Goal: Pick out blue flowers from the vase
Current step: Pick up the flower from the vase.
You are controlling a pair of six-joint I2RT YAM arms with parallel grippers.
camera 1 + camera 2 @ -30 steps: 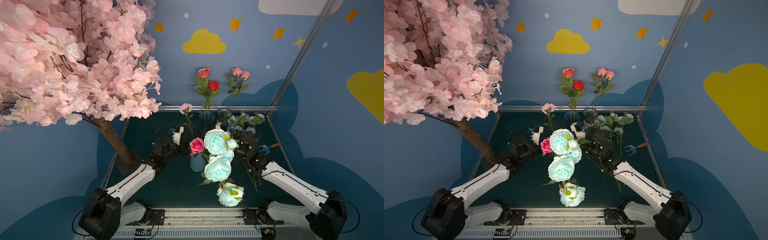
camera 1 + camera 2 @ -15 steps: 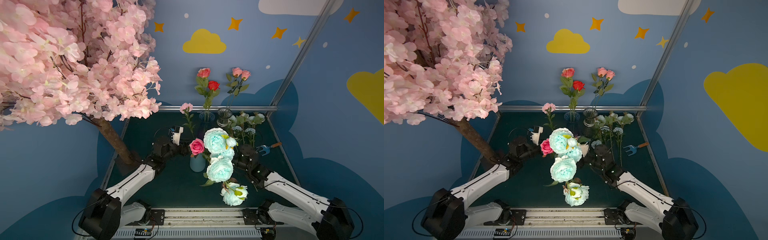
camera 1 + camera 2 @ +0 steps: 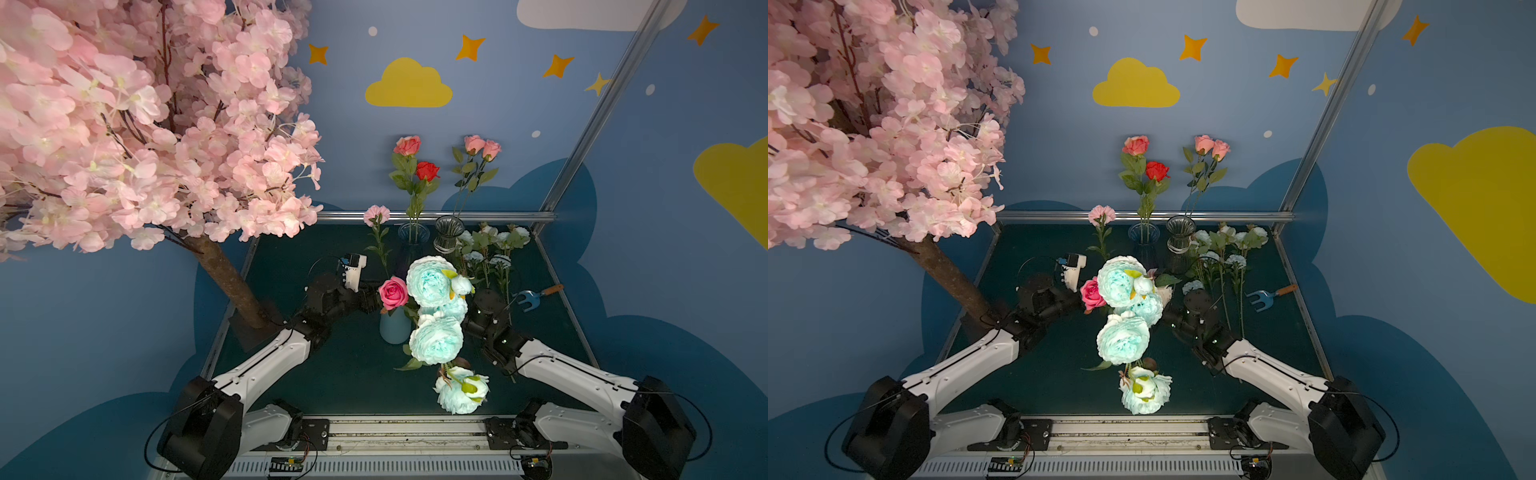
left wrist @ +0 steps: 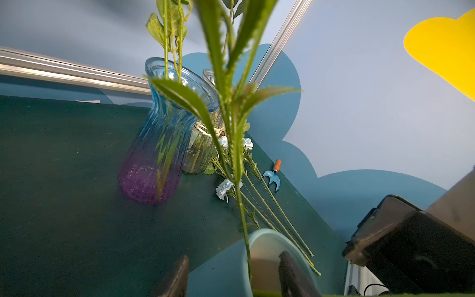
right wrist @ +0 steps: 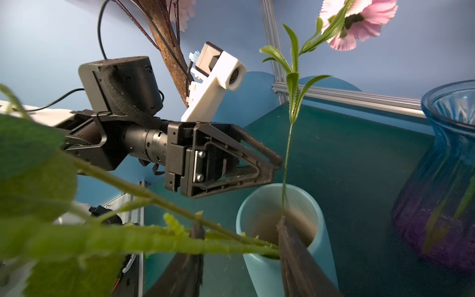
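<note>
A pale blue vase [image 3: 392, 330] [image 5: 262, 275] holds four big blue flowers [image 3: 430, 280], a pink rose [image 3: 392, 292] and a pink carnation [image 5: 359, 20]. The blue heads lean towards the front, the lowest [image 3: 461, 392] hanging far out. My left gripper [image 3: 370, 298] [image 4: 232, 257] is open just above the vase rim, with the carnation's thin stem [image 4: 241, 205] between its fingers. My right gripper [image 5: 239, 227] is open at the vase mouth, and the thick blue-flower stems [image 5: 154, 241] lie across its fingers; in both top views the blooms hide it. Several small blue flowers [image 3: 494, 257] lie on the table.
A blue-and-purple glass vase [image 3: 412, 237] with roses and a clear ribbed vase [image 3: 449, 235] stand at the back. A small blue hand rake [image 3: 532, 297] lies at the right. The blossom tree's trunk [image 3: 232, 282] rises at the left, close behind my left arm.
My right arm has come away from the small blue flowers on the table to the vase, under the big blooms, and its jaws stand wider. The left arm has stayed put.
</note>
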